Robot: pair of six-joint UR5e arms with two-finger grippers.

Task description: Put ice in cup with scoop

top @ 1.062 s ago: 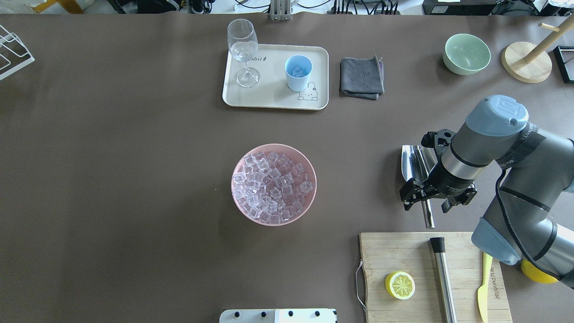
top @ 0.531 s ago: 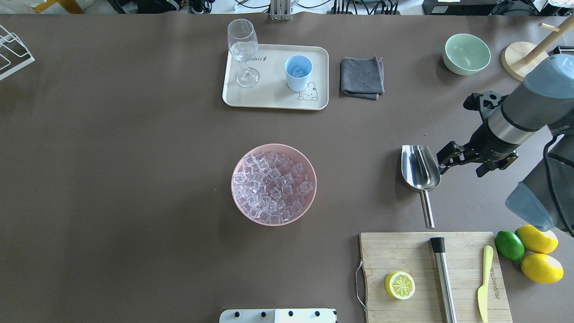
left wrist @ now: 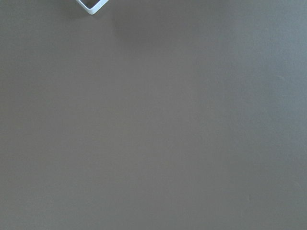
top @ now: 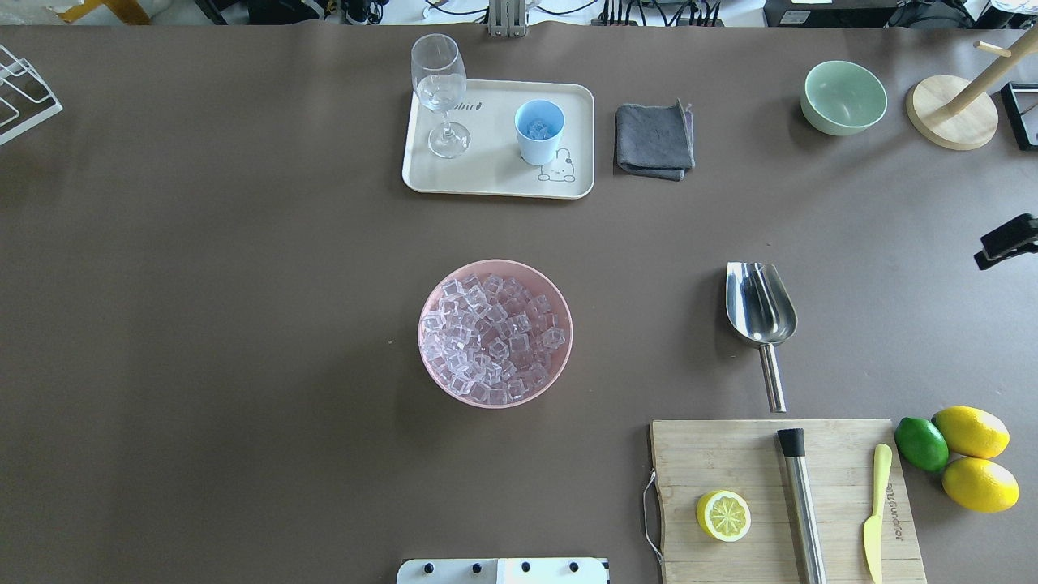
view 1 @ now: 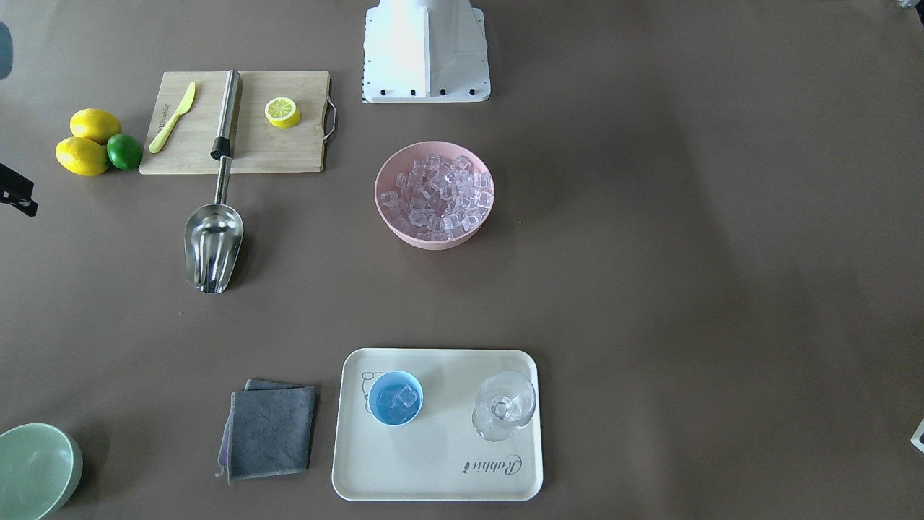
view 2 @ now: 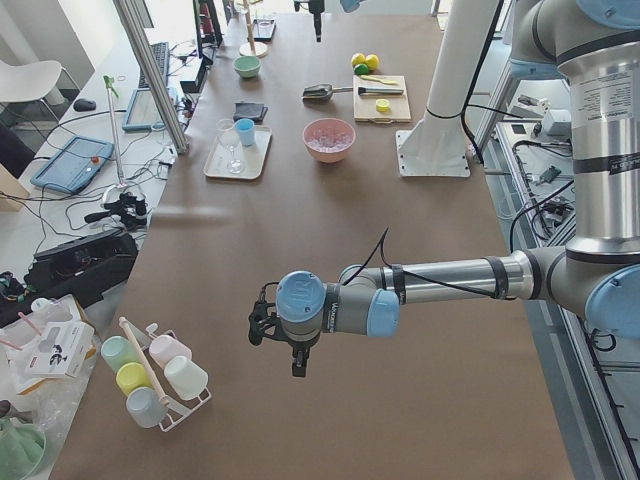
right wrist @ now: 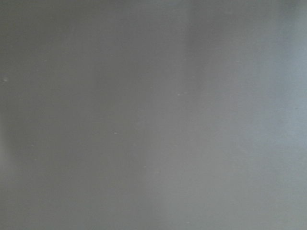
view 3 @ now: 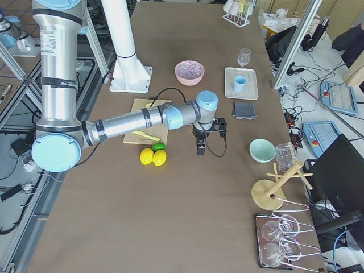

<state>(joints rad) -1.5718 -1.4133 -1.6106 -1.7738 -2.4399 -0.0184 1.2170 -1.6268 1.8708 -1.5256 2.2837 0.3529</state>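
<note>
**Operator:** How far along are you getting?

**Robot:** Some ice [top: 537, 128] is sitting in the cup [top: 539, 151] on the tray [top: 486, 182], and the rest is filling the pink bowl [top: 422, 320]. The scoop [top: 761, 304] is lying empty on the table [top: 243, 324], just beside the cutting board [top: 730, 454]. I'm judging the job done, or one more scoop short.

**Operator:** And your jaws?

**Robot:** They're gripping nothing of the task. My right gripper [top: 1005, 241] is poking in at the edge, cut off. My left gripper [view 2: 294, 358] is hanging far down the table. Released or clenched, I cannot tell.
</note>
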